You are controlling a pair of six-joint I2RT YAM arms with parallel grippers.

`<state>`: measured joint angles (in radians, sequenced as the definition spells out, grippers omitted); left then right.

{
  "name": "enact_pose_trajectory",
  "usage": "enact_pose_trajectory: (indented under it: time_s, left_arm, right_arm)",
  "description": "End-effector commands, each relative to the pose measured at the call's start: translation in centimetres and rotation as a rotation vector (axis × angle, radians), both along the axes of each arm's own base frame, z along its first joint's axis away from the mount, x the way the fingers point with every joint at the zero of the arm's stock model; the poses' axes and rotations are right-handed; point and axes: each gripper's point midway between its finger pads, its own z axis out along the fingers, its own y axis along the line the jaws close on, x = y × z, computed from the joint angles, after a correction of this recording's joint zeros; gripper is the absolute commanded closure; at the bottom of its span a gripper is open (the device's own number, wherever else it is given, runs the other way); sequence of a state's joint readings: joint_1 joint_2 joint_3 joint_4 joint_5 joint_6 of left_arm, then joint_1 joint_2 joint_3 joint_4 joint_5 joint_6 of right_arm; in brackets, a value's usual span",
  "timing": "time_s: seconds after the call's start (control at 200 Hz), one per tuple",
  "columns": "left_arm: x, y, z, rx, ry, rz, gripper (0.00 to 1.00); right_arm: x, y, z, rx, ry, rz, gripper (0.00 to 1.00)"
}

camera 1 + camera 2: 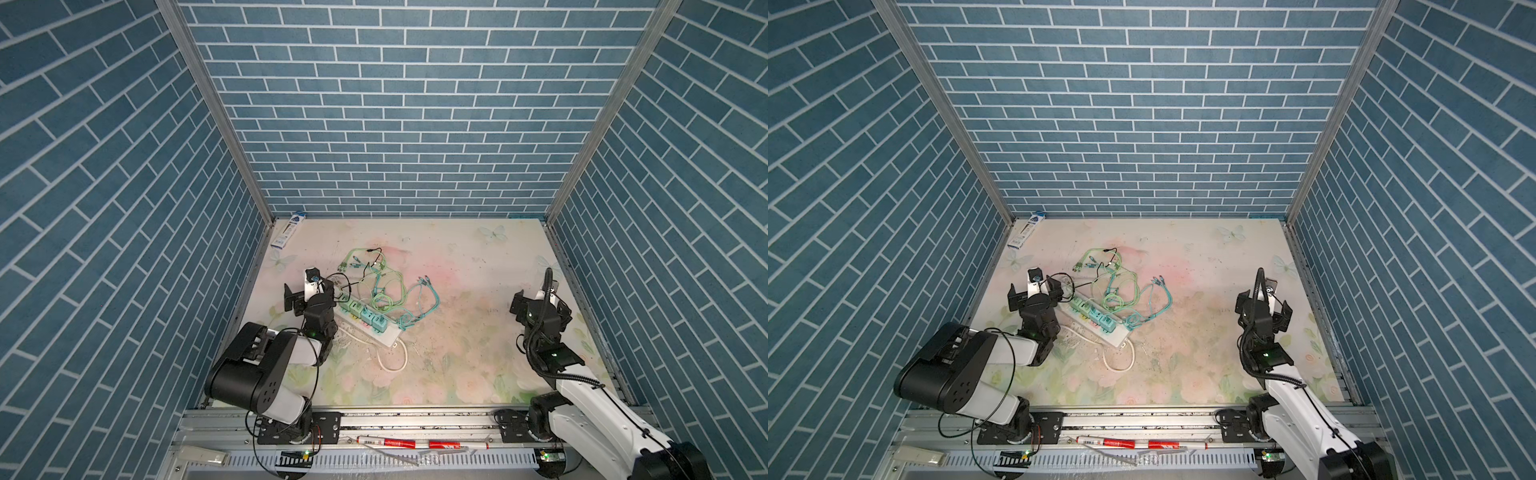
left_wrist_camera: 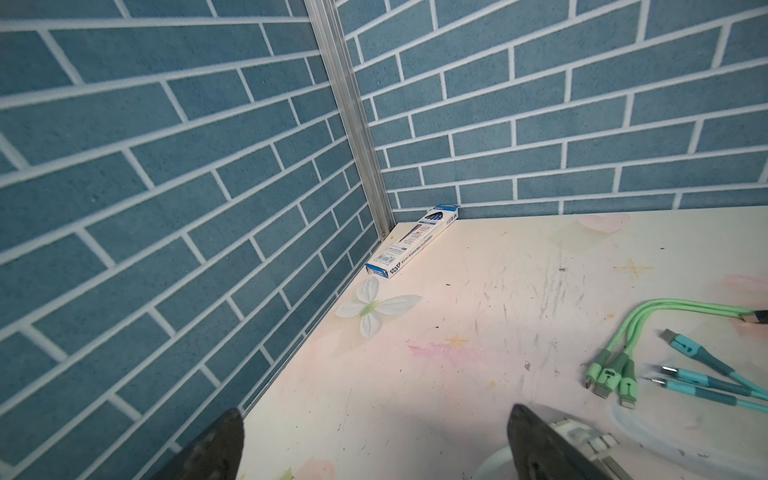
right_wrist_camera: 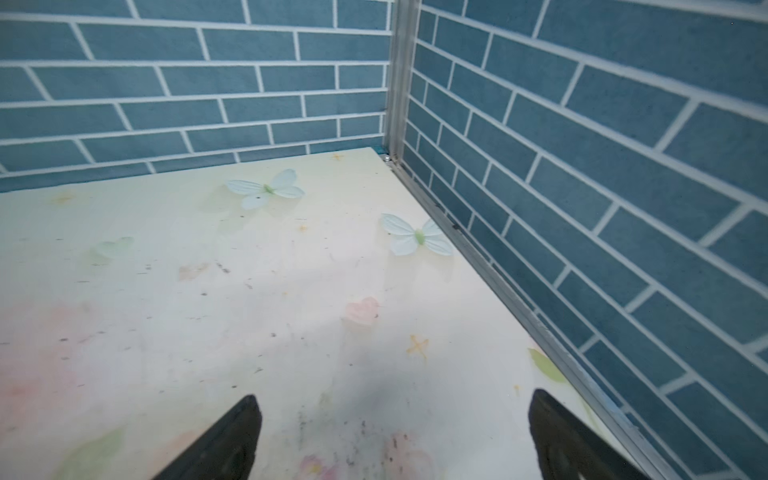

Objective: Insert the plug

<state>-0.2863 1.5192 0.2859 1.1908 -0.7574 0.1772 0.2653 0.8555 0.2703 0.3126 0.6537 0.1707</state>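
A white power strip (image 1: 390, 339) (image 1: 1116, 338) lies slantwise left of the table's middle in both top views. Several green and teal plugs (image 1: 367, 316) (image 1: 1100, 319) sit in a row on it; how deep they sit I cannot tell. Their green and teal cables (image 1: 390, 297) lie tangled behind it, with the connector ends (image 2: 611, 374) showing in the left wrist view. My left gripper (image 1: 308, 286) (image 1: 1035, 290) (image 2: 374, 415) hovers open and empty at the strip's far left end. My right gripper (image 1: 540, 305) (image 1: 1263, 305) (image 3: 394, 397) is open and empty over bare table near the right wall.
A blue and white box (image 1: 289, 230) (image 2: 411, 243) lies in the far left corner. The strip's white cord (image 1: 395, 357) loops toward the front. Red and white markers (image 1: 399, 444) rest on the front rail. Blue brick walls close off three sides.
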Motion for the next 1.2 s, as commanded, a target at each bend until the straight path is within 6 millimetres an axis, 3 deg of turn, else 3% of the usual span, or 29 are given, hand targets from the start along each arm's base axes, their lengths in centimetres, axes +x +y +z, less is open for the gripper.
enact_pose_trajectory:
  time_s: [0.0,0.165,0.29,0.455,0.58,0.725,0.89,1.195]
  left_arm:
    - [0.2,-0.8,-0.9,0.030,0.041,-0.055,0.00]
    - [-0.4,-1.5,-1.0,0.025,0.006,-0.120,0.00]
    - [-0.9,-2.1,-1.1,0.020,-0.020,-0.173,0.00]
    - [-0.9,-2.4,-1.3,0.020,-0.015,-0.197,0.00]
    - [-0.7,-2.9,-1.5,0.023,-0.008,-0.230,0.00]
    - [-0.6,-3.4,-1.6,0.028,-0.002,-0.273,0.00]
    - [-0.6,-3.4,-1.6,0.026,-0.002,-0.273,0.00]
    - [-0.8,-3.8,-1.7,0.025,0.002,-0.306,0.00]
  right_arm:
    - [1.2,-2.2,1.9,-0.077,-0.121,-0.068,0.01]
    - [4.5,-1.4,-1.4,-0.071,-0.097,0.022,0.01]
    - [6.2,0.1,-2.7,-0.093,-0.112,0.111,0.01]
    - [5.9,0.9,-3.0,-0.083,-0.126,0.181,0.01]
    - [5.9,4.2,-4.4,-0.093,-0.125,0.398,0.01]
    - [6.8,2.9,-5.0,-0.042,-0.093,0.347,0.01]
    - [9.3,0.7,-6.2,0.051,0.045,0.270,0.01]
    - [7.5,0.8,-5.3,0.022,-0.060,0.275,0.01]
